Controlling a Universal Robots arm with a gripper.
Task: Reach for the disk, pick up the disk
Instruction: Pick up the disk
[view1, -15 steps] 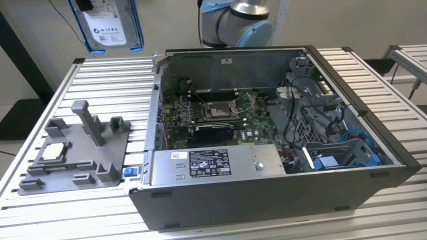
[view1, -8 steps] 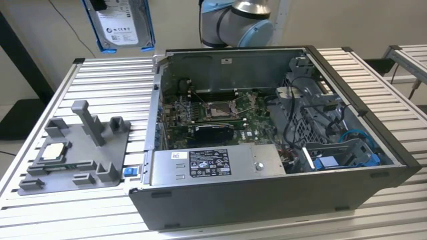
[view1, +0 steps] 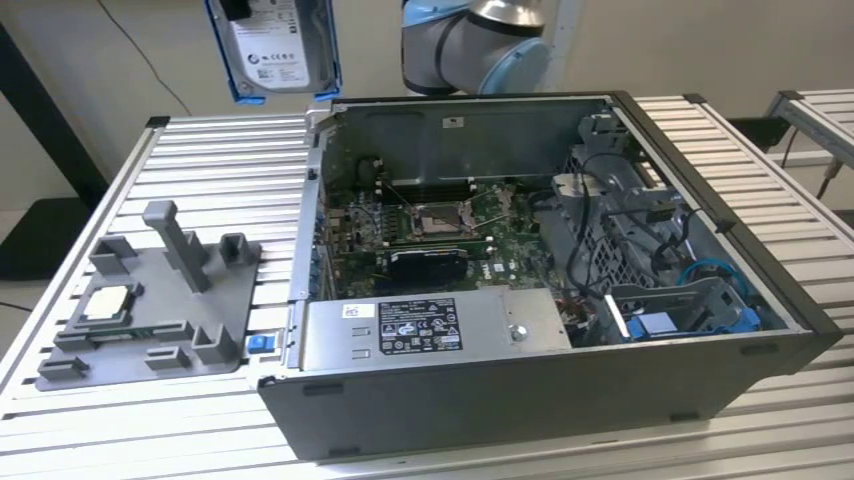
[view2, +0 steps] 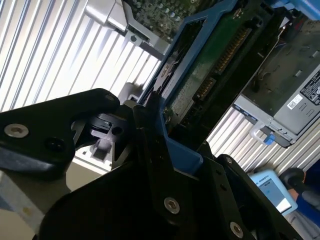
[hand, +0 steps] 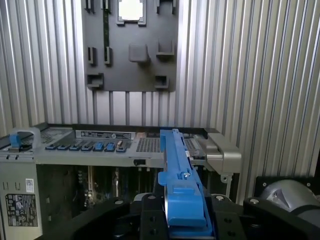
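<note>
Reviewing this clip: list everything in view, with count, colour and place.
disk: one, silver-grey, white label, blue rails; raised in the air, exterior view's upper left.
computer case: one, dark grey, open; on the table.
motherboard: one, green; inside the case.
power supply: one, silver; inside the case's near wall.
stand: one, grey; on the table, exterior view's left of the case.
chip: one, silver; on the stand.
table: one, silver, slatted.
arm: one, grey and light blue; behind the case.
gripper: one, black; shut on the disk.
</note>
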